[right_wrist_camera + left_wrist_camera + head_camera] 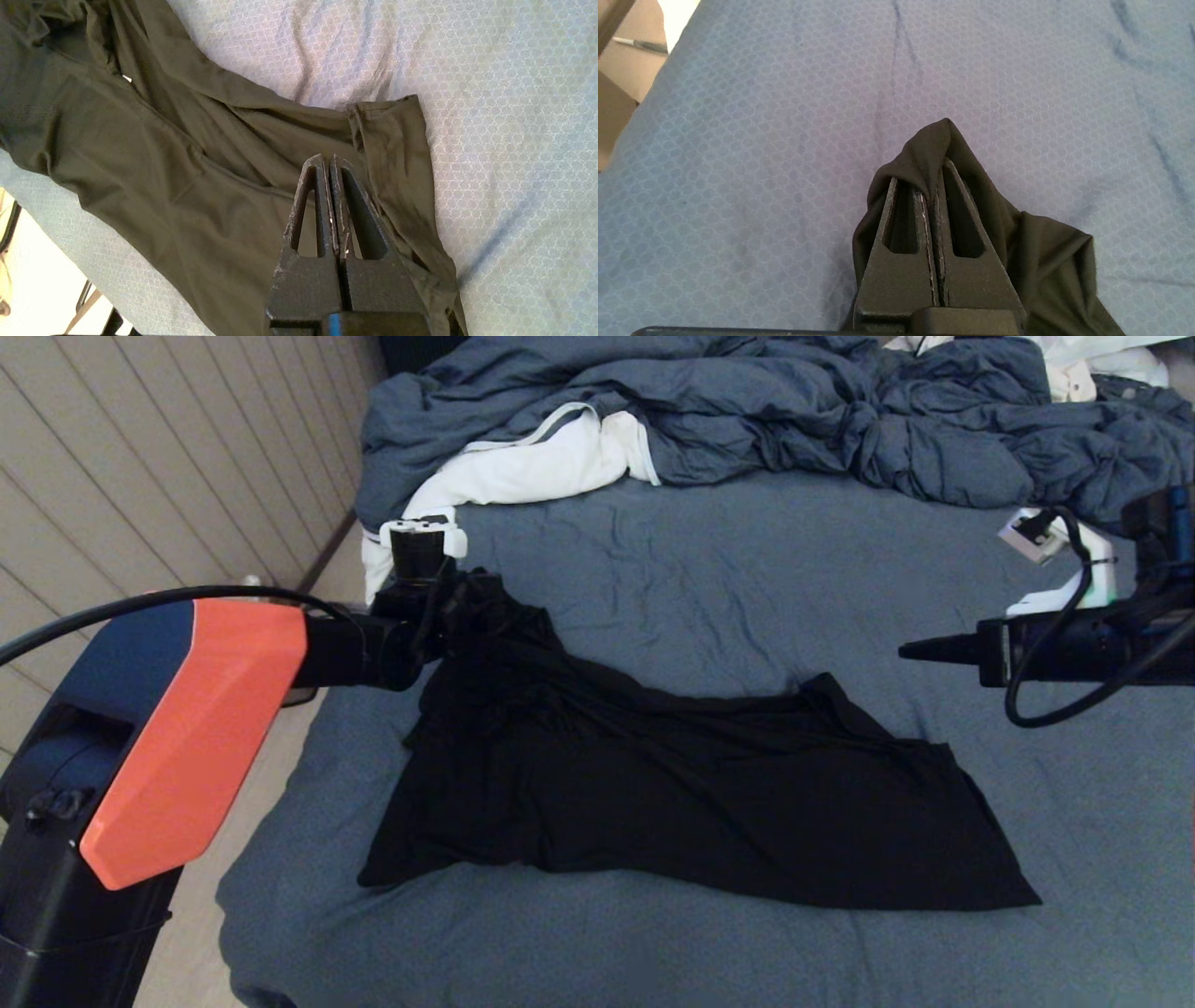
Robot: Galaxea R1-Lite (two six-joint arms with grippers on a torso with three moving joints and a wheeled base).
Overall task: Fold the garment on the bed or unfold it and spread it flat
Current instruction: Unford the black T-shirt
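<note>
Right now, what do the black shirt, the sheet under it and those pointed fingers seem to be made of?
Shirt: thin, soft knit, probably cotton or a blend; matte, drapes limply and bunches where the left fingers pinch it.
Sheet: woven or knit cloth, matte blue-grey, with a fine honeycomb texture and soft creases.
Right fingers: rigid black plastic by the look, hollowed, with scuffed, whitened inner edges.

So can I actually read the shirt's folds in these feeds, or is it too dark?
Head view: the garment reads as near-flat black, folds barely visible. Right wrist view: brighter light shows creases and a hem clearly. Left wrist view: sharp on the left gripper, pinching cloth.
</note>
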